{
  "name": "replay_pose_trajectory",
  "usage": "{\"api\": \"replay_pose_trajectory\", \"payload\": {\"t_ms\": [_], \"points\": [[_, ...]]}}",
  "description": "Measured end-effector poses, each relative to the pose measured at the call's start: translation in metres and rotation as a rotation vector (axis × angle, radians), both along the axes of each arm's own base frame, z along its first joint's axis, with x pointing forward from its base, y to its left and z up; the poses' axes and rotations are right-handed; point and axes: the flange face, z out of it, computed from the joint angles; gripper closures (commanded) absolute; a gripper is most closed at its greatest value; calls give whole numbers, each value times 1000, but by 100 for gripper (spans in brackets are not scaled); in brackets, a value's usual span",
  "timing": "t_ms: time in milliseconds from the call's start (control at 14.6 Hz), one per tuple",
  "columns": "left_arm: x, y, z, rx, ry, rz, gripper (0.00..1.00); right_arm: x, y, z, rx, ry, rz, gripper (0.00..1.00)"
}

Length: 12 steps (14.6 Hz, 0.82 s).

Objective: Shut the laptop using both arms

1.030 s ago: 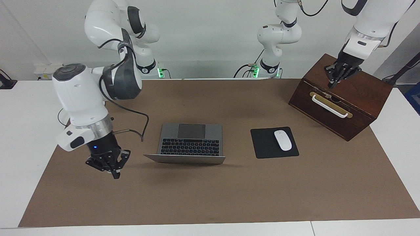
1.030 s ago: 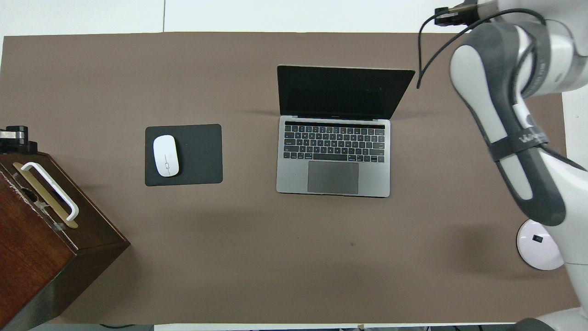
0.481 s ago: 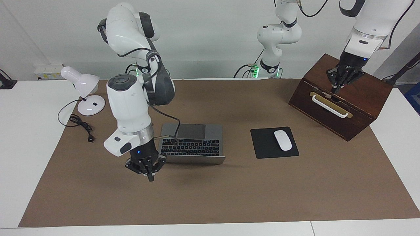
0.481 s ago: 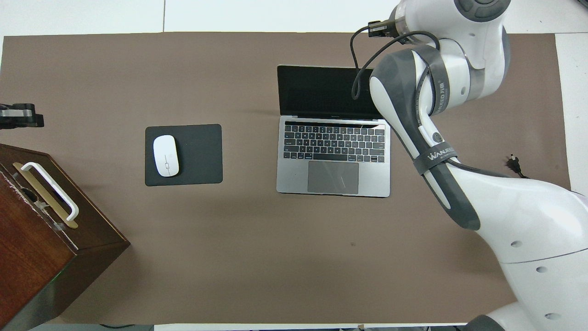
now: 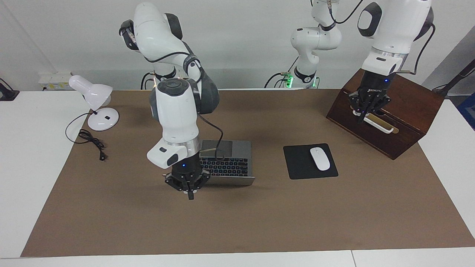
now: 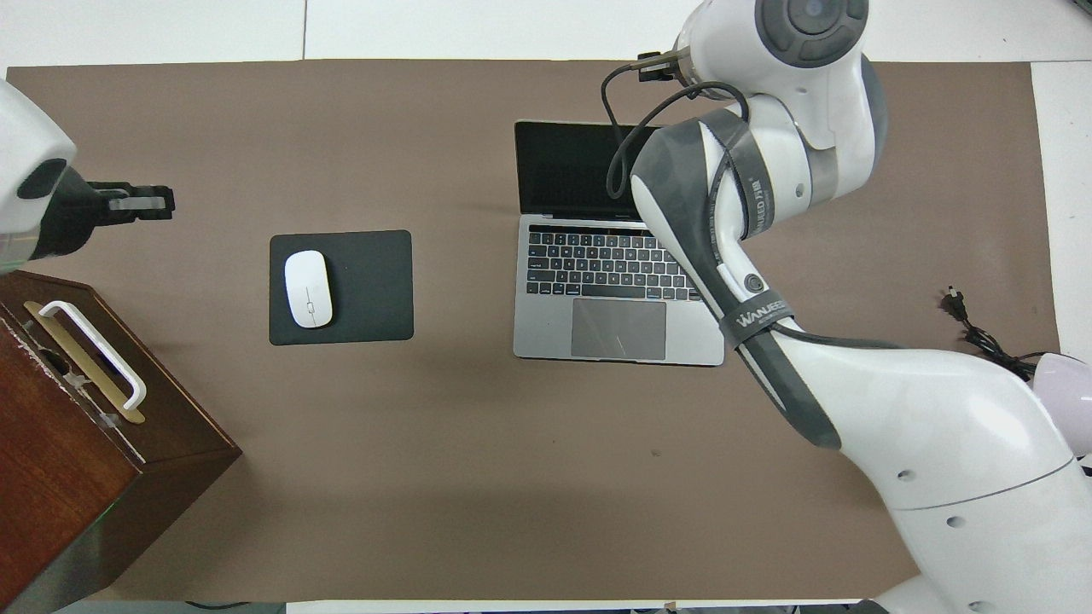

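The laptop [image 5: 237,165] [image 6: 618,290] lies open in the middle of the brown mat, its dark screen [image 6: 563,166] tilted back and its trackpad toward the robots. My right gripper [image 5: 190,195] is shut and points down at the lid's corner toward the right arm's end; I cannot tell whether it touches the lid. From overhead the right arm's wrist hides that gripper and part of the screen. My left gripper [image 5: 360,119] [image 6: 166,200] is shut and hangs over the mat beside the wooden box.
A black mouse pad [image 5: 297,163] [image 6: 371,290] with a white mouse [image 5: 320,158] [image 6: 308,288] lies between laptop and wooden box [image 5: 404,107] [image 6: 51,443]. A white desk lamp [image 5: 94,94] and its black cable [image 5: 91,142] sit at the right arm's end.
The right arm has swung in from its end of the table to the laptop's lid corner. The left gripper has come off the box top toward the laptop.
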Motion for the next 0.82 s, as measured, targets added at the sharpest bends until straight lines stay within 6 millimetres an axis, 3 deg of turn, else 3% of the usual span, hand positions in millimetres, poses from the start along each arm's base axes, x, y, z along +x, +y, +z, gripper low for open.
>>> {"api": "replay_pose_trajectory", "payload": {"t_ms": [275, 481, 824], "points": [[-20, -32, -29, -37, -91, -43, 100, -9, 26, 0, 5, 0, 6, 100], [-31, -64, -58, -50, -159, -93, 100, -10, 28, 0, 5, 0, 8, 100], [-53, -101, -107, -73, -266, -154, 100, -11, 30, -1, 8, 2, 10, 100]]}}
